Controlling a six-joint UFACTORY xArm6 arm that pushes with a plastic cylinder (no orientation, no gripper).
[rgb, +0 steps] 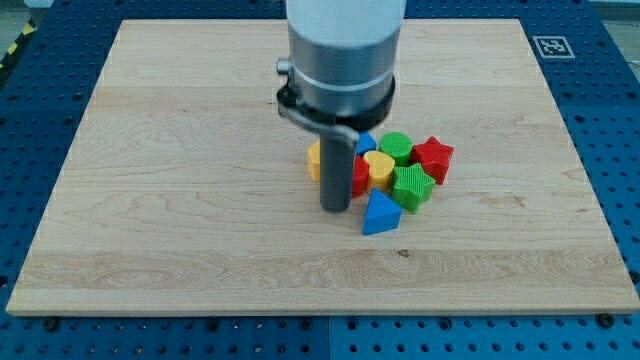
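Blocks sit bunched in 1 tight cluster on the wooden board (200, 150), and every place below is given relative to the yellow heart (380, 168) at the cluster's middle.

Camera view: my tip (334, 209) rests on the board just to the view's left of the heart and a little toward the view's bottom, with the rod rising into the grey arm housing (343, 50). No jaws or hand exist here, so nothing is grasped; the rod only stands against the cluster's left edge. Whether it actually touches a block I cannot tell, since the rod hides the contact.

- Red block (360, 178): between the tip and the heart, shape hidden by the rod.
- Yellow block (314, 160): beyond the rod to the view's left, only a sliver showing.
- Blue block (367, 143): just toward the view's top, mostly hidden.
- Green cylinder (396, 147): up and right.
- Red star (434, 157): farther right.
- Green block (411, 186): down and right, ribbed faces.
- Blue triangle (380, 214): toward the view's bottom, nearest the tip on that side.

By my judgement these are small, light, rigid pieces that would slide easily on smooth wood. A push through a flat face should move one straight; an off-centre push would likely spin it.
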